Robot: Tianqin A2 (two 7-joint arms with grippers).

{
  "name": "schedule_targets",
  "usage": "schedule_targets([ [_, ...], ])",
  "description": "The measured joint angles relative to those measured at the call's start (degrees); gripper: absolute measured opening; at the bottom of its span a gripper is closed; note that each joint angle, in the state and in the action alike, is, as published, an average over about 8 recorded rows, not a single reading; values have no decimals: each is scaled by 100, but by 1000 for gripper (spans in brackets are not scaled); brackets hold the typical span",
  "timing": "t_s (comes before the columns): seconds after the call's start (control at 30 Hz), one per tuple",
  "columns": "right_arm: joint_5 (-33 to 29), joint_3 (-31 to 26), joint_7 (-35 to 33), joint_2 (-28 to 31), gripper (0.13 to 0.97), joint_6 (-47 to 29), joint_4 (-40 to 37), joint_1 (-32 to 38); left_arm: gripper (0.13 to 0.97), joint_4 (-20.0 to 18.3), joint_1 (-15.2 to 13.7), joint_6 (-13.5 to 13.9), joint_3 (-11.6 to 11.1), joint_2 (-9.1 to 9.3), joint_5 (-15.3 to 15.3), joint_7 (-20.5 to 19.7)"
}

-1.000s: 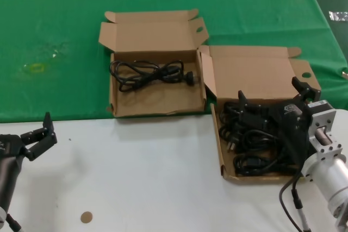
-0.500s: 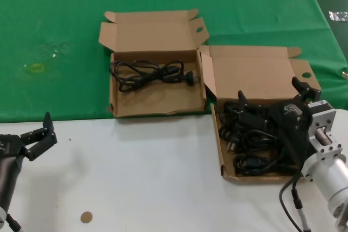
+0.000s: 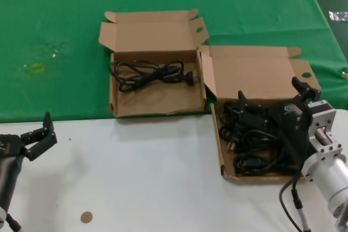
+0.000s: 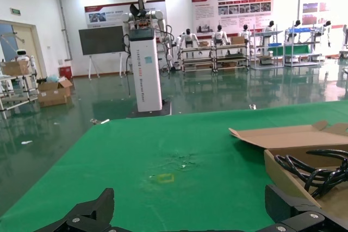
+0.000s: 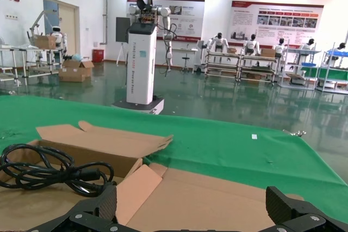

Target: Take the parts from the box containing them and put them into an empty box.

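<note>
Right gripper (image 3: 272, 100), lower right of the head view: fingers spread wide, holding nothing, poised over the heap of black power cords (image 3: 253, 139) in the shallow cardboard box (image 3: 218, 134). The cords lie directly beneath and toward the frame's bottom from the fingers. Another shallow box (image 3: 157, 99), upper centre on the green cloth (image 3: 54, 25), contains one coiled cord (image 3: 149, 74). Left gripper (image 3: 41, 134), lower left over the white table (image 3: 152, 183): fingers parted, empty, well apart from both boxes.

one cord (image 3: 152, 74) in left box (image 3: 155, 104), cords (image 3: 253, 139) filling right box (image 3: 222, 150)
</note>
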Motion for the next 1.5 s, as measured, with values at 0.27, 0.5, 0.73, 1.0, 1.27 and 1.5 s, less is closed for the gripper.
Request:
schedule_targets([
  [0.27,0,0,0,0,966,0,0,0,966,0,0,0,0,0,0,0],
  [0.5,0,0,0,0,966,0,0,0,966,0,0,0,0,0,0,0],
  [0.73,0,0,0,0,966,0,0,0,966,0,0,0,0,0,0,0],
  [1.0,0,0,0,0,966,0,0,0,966,0,0,0,0,0,0,0],
  [1.27,0,0,0,0,966,0,0,0,966,0,0,0,0,0,0,0],
  [1.5,0,0,0,0,966,0,0,0,966,0,0,0,0,0,0,0],
])
